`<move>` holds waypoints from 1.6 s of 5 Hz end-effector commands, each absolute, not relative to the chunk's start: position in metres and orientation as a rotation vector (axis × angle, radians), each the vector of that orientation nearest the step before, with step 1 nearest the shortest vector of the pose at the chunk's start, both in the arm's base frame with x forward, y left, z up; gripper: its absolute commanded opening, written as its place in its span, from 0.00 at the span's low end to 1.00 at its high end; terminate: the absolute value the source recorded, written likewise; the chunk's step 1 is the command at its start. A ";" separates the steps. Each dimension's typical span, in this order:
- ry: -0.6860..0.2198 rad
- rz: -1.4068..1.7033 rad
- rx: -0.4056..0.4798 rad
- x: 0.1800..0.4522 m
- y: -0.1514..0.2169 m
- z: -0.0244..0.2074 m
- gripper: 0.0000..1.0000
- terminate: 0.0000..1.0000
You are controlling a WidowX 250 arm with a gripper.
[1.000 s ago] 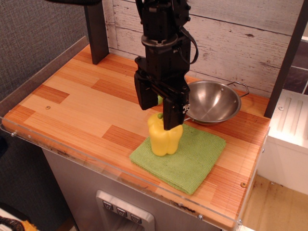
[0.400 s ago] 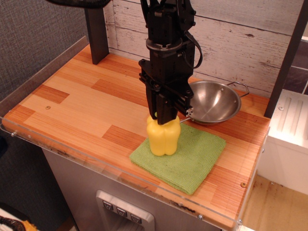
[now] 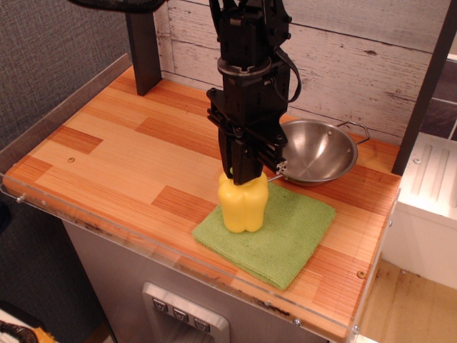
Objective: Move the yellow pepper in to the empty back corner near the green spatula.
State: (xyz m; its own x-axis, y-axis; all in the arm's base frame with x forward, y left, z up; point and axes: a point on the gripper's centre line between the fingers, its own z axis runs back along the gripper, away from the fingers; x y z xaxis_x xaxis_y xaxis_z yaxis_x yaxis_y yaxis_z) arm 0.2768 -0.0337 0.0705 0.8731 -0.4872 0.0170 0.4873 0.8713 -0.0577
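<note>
Glossy yellow plastic toy bell pepper (image 3: 243, 207): crown and stem hidden behind the black robot gripper (image 3: 241, 174), whose fingertips merge with the dark housing, so the closure of the jaws on the pepper cannot be told. Green spatula: not visible, the ground behind the arm being screened. Round steel pan (image 3: 318, 151): left rim covered by the arm; dark upright post (image 3: 144, 46) at the back corner (image 3: 166, 80): cut off by the upper edge.

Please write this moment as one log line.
phase: grasping | gripper: closed on top of yellow pepper | pepper: upright on green cloth | back corner: not reached
</note>
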 end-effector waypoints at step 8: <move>-0.065 -0.033 0.101 0.359 0.140 0.103 0.00 0.00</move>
